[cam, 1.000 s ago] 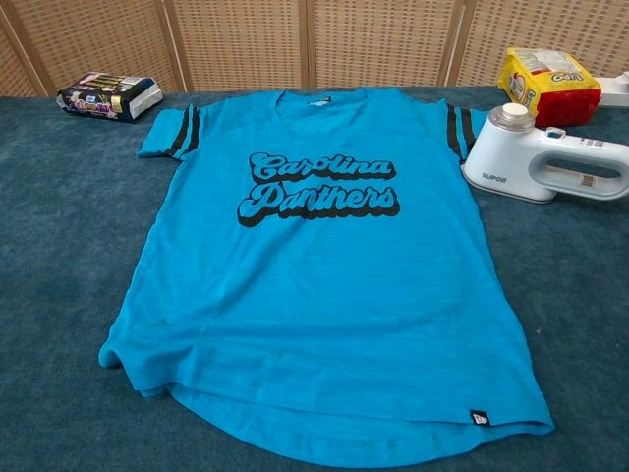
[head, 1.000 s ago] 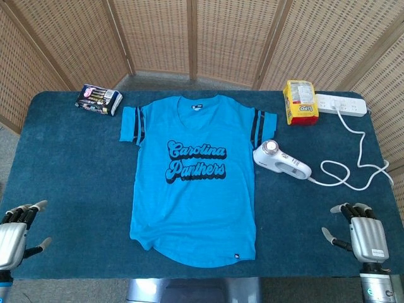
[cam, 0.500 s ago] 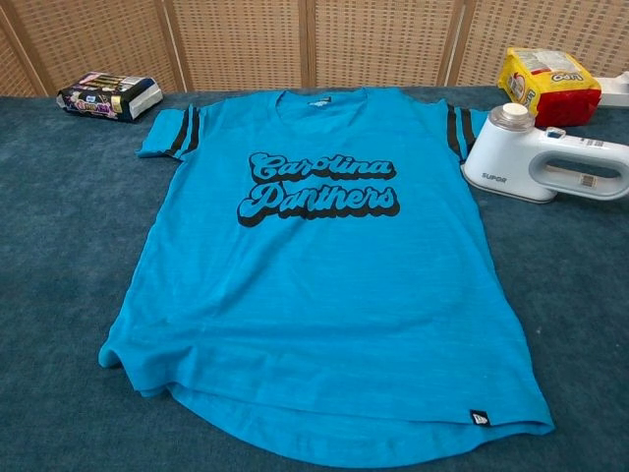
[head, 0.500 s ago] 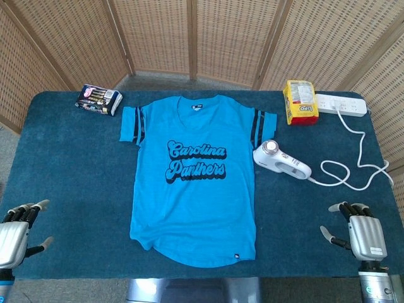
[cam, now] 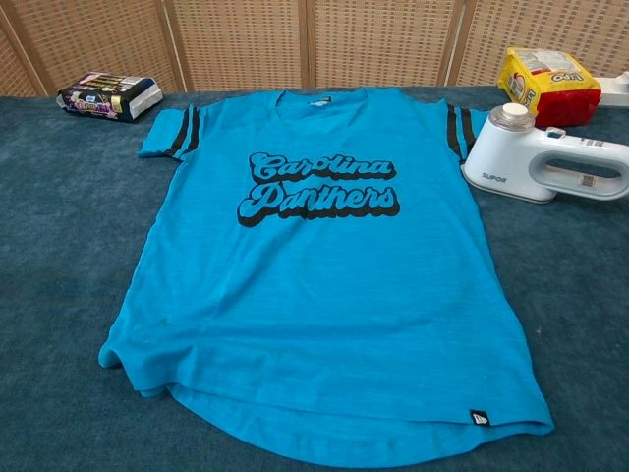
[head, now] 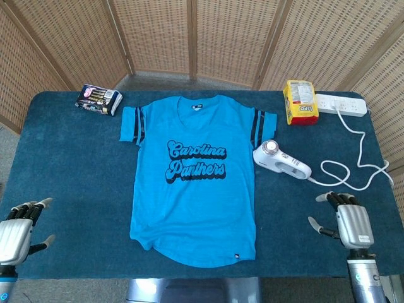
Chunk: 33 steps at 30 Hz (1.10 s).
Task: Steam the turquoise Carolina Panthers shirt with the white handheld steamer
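- Steamer (cam: 546, 164) cut off at the right edge in the chest view, handle end lost; whole in the head view, standing upright on its base just beside the shirt's sleeve, touching or apart impossible to tell.
- Small print on both packets too fine to read; only "SUPOR" legible on the steamer body, chest view.
- Shirt (head: 196, 177) spread flat, front up, mid-table; heathered turquoise knit, dark striped sleeves, curved hem, black script lettering, small tag at the hem.
- Table (head: 69, 164) covered in deep blue, carpet-like pile.
- Woven cane screen (head: 189, 35) standing behind, ribbed with wooden posts.
- Steamer smooth white plastic, round metallic head, looped handle, white cord (head: 344, 173) snaking off to a power strip (head: 341, 104).
- Yellow packet (head: 300, 102) glossy, near the strip; dark packet (head: 98, 99) crinkled, far left corner.
- Hands only in the head view, none in the chest view.
- Left hand (head: 17, 232) at the near left edge, fingers apart, holding nothing.
- Right hand (head: 346, 221) near the cord's loop, fingers spread, nothing held, well short of the steamer.
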### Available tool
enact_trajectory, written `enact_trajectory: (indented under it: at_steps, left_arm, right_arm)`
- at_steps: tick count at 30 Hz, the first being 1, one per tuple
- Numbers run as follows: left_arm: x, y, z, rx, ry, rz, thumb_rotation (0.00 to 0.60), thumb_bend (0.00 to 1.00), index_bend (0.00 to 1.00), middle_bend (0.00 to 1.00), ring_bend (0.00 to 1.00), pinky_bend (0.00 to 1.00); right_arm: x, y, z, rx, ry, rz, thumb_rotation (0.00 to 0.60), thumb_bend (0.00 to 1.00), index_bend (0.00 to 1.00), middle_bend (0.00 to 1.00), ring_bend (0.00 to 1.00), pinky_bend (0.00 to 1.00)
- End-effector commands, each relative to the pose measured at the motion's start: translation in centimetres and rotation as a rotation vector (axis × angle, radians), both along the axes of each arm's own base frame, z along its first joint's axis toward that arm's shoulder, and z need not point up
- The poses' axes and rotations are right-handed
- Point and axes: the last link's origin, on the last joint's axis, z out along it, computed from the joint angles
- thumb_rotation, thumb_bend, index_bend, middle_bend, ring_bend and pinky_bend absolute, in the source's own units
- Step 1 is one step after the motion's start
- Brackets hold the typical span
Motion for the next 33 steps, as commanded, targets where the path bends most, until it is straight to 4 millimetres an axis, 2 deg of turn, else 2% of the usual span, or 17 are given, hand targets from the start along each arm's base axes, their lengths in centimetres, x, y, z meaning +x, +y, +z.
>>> enact_trajectory:
  at_steps: [1,5,14,25,33]
  left_arm:
    - [0.2,0.1,-0.2,-0.008,-0.001,-0.004,0.509,0.18,0.18,0.32,0.22,0.21]
    - [0.2,0.2,-0.4,-0.017,0.000,-0.001,0.510,0.18,0.18,0.32,0.22,0.21]
    - [0.2,0.6,-0.7,-0.030,0.006,0.001,0.509,0.18,0.18,0.32,0.22,0.21]
    - [0.0,0.5,-0.7,-0.028,0.006,0.013,0.513,0.18,0.18,0.32,0.22,0.21]
    - [0.0,0.6,-0.6,-0.025,0.003,0.011,0.512,0.18,0.18,0.32,0.22,0.21]
  right_arm:
    - [1.4,-2.5,-0.7,-0.018,-0.018,0.019,0.474,0.29,0.36,0.40,0.35,0.29]
    - [2.8,-5.1,-2.0,-0.037,-0.010,0.033,0.471,0.26,0.31,0.38,0.33,0.30]
    - [4.0,-9.2,-4.5,-0.028,0.032,0.005,0.468,0.23,0.21,0.32,0.31,0.31]
    - [3.9,-12.8,-6.0,-0.077,0.132,-0.062,0.470,0.23,0.18,0.30,0.30,0.32]
    - [3.2,-13.8,-6.9,-0.075,0.156,-0.103,0.471,0.23,0.18,0.30,0.29,0.31]
